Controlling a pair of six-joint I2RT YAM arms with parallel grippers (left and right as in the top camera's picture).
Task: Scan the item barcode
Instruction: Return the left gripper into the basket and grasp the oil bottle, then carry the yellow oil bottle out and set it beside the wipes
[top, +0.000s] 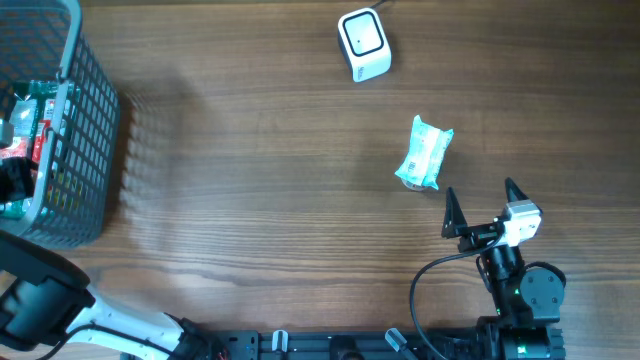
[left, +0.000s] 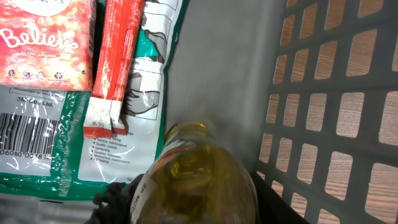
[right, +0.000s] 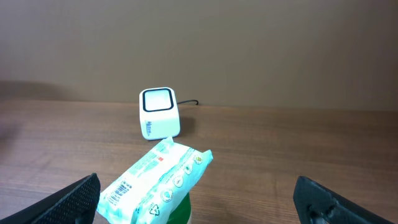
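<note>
A yellow-tinted bottle (left: 199, 180) with a white label lies in the grey basket (top: 90, 130). My left gripper (left: 193, 202) reaches down into the basket, and its dark fingers (left: 115, 202) are closing on both sides of the bottle. On the table, a pale blue wipes pack (top: 425, 152) lies in front of the white barcode scanner (top: 363, 44). My right gripper (top: 480, 195) hovers just short of the pack, wide open and holding nothing. In the right wrist view the pack (right: 155, 180) shows a small barcode and the scanner (right: 159, 112) stands behind it.
The basket wall (left: 323, 93) stands close on the bottle's right. Beside the bottle lie a red "Believe" pack (left: 43, 37), a red stick box (left: 115, 68) and a green-and-white packet (left: 37, 149) with a barcode. The scanner's cable runs off the table's far edge.
</note>
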